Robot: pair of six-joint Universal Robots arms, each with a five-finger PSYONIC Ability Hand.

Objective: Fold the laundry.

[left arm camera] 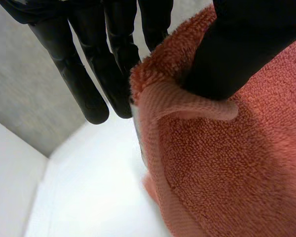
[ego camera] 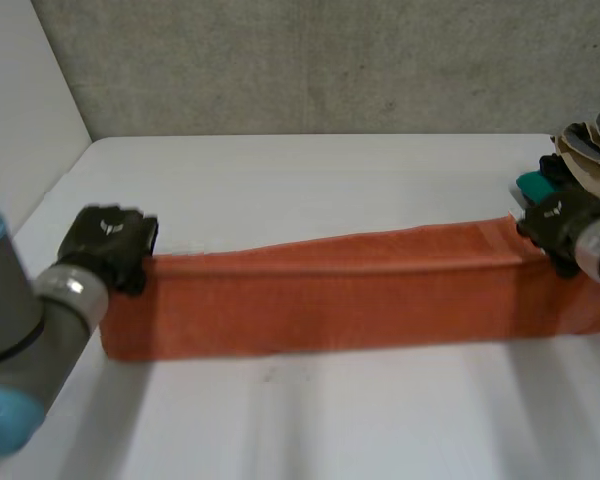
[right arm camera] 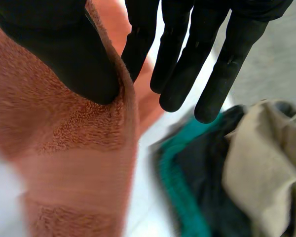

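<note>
Robot lab or test bench, plain white table (ego camera: 310, 420), bare grey concrete wall (ego camera: 330, 60) behind, white side panel (ego camera: 20, 100), heap of clothes (ego camera: 595, 145) at the table's edge

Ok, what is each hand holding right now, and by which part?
Both hold the long orange terry towel. The left hand pinches its far edge at one end between thumb and fingers. The right hand pinches the same edge at the other end.
</note>
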